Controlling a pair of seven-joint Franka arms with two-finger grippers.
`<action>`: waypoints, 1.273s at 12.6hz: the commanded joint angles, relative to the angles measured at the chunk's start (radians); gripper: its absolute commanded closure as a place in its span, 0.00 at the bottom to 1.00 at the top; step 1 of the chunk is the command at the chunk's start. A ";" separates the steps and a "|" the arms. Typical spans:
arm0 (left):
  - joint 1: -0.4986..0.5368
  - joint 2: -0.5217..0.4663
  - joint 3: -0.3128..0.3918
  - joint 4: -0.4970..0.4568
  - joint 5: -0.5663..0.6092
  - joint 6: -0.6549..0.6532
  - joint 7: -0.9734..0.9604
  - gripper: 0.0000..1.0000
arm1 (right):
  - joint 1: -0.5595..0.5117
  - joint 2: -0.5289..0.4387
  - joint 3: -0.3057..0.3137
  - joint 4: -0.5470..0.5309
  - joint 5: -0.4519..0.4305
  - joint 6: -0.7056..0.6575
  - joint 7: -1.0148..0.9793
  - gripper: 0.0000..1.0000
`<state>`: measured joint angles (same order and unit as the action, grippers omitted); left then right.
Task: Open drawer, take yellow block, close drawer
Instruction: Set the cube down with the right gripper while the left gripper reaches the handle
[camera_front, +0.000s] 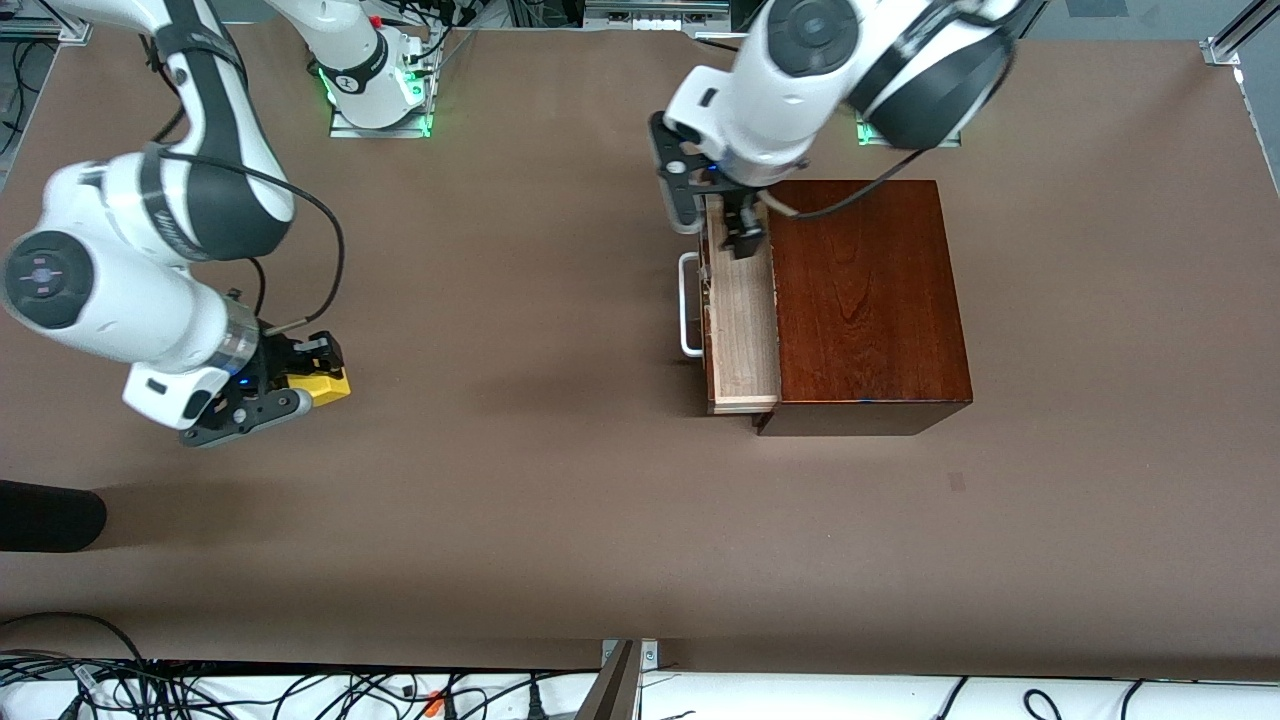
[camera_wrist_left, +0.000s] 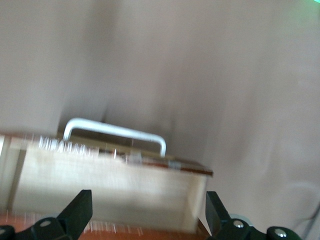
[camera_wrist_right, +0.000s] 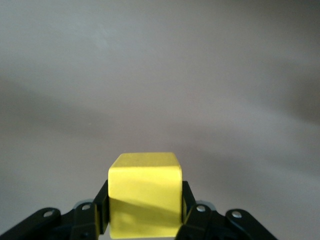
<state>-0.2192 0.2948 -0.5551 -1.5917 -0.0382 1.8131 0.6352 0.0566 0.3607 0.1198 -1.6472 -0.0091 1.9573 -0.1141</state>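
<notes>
The drawer (camera_front: 742, 320) of the dark reddish-brown wooden box (camera_front: 870, 300) is pulled partly out, with its pale wood interior showing. Its white handle (camera_front: 688, 305) faces the right arm's end of the table. My left gripper (camera_front: 738, 228) hangs open and empty over the drawer's end farther from the front camera. In the left wrist view the open gripper (camera_wrist_left: 147, 220) spans the drawer's interior (camera_wrist_left: 110, 185), with the handle (camera_wrist_left: 115, 132) past it. My right gripper (camera_front: 300, 378) is shut on the yellow block (camera_front: 325, 385), high over the table at the right arm's end. The right wrist view shows the block (camera_wrist_right: 145, 192) in the gripper (camera_wrist_right: 145, 212).
A black rounded object (camera_front: 45, 515) lies at the table's edge at the right arm's end, nearer to the front camera. Cables (camera_front: 300, 690) and a metal bracket (camera_front: 625, 680) run along the front edge. Brown table surface (camera_front: 520, 450) lies between the two grippers.
</notes>
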 joint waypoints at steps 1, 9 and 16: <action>-0.054 0.090 -0.002 0.044 0.079 0.067 0.164 0.00 | -0.012 -0.085 0.000 -0.245 -0.011 0.174 0.080 0.89; -0.120 0.259 0.004 0.030 0.354 0.124 0.244 0.00 | -0.027 0.050 -0.051 -0.465 -0.006 0.583 0.143 0.80; -0.115 0.319 0.009 0.027 0.497 0.118 0.080 0.00 | -0.027 0.060 -0.063 -0.462 -0.005 0.583 0.151 0.00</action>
<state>-0.3346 0.5930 -0.5509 -1.5854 0.4134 1.9471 0.7315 0.0379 0.4440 0.0479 -2.1054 -0.0089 2.5371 0.0223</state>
